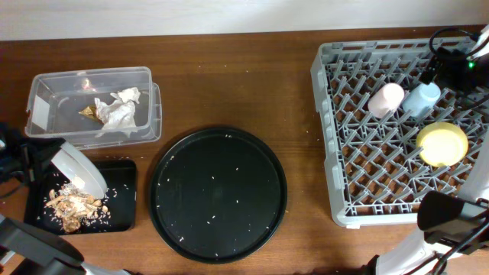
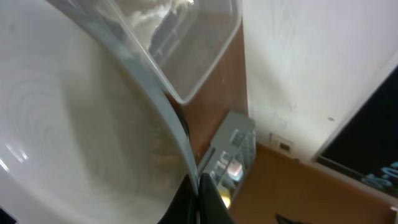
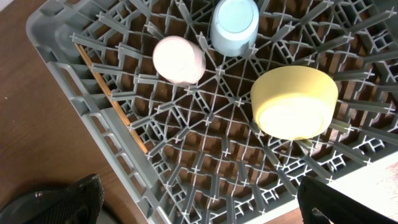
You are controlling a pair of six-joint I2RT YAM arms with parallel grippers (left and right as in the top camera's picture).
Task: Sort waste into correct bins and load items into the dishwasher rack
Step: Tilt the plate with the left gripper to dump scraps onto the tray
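Observation:
My left gripper [image 2: 198,199] is shut on the rim of the grey-white plate [image 1: 80,169], holding it tilted over the shallow black tray [image 1: 122,195]. Beige-brown food scraps [image 1: 70,208] lie in that tray. The plate [image 2: 74,124] fills about the left half of the left wrist view. The clear tub [image 1: 46,88] holds crumpled white tissue [image 1: 116,111] and a gold-brown wrapper [image 1: 89,111]. The grey dishwasher rack [image 1: 325,137] holds the pink cup [image 1: 386,99], the blue cup [image 1: 422,98] and the yellow bowl [image 1: 442,143]. My right gripper [image 3: 199,208] is open and empty, high above the rack [image 3: 124,143].
A large round black tray [image 1: 218,195] with pale crumbs lies mid-table between the bins and the rack. A thin wooden chopstick [image 3: 112,93] lies in the rack near its edge. The right arm's base [image 1: 451,214] stands at the rack's front right corner.

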